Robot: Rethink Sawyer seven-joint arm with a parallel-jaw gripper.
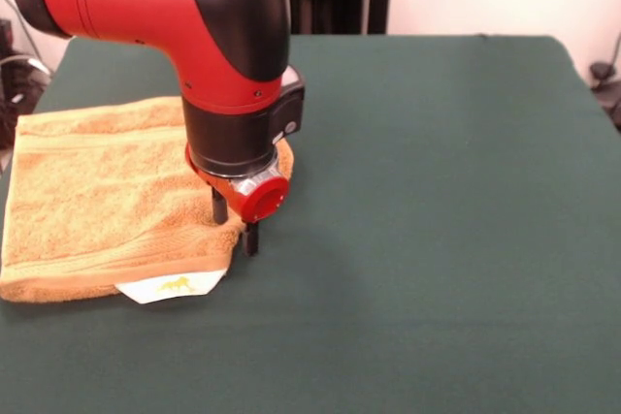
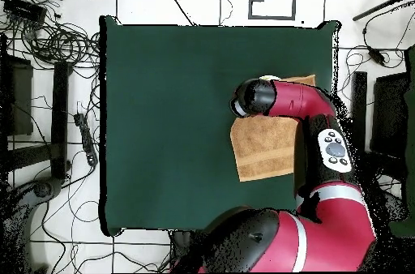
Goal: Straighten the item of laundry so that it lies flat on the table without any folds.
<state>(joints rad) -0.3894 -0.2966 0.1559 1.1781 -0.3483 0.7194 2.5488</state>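
Orange-tan towel (image 1: 107, 191) folded double, lying left of gripper (image 1: 235, 225); fingers wide open, straddling near-right corner edge, gripping nothing certain. Open table (image 1: 437, 191) lies rightward.

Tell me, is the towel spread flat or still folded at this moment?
Folded. In the front view the towel shows a thick doubled edge along its near side, with a white tag poking out from underneath.
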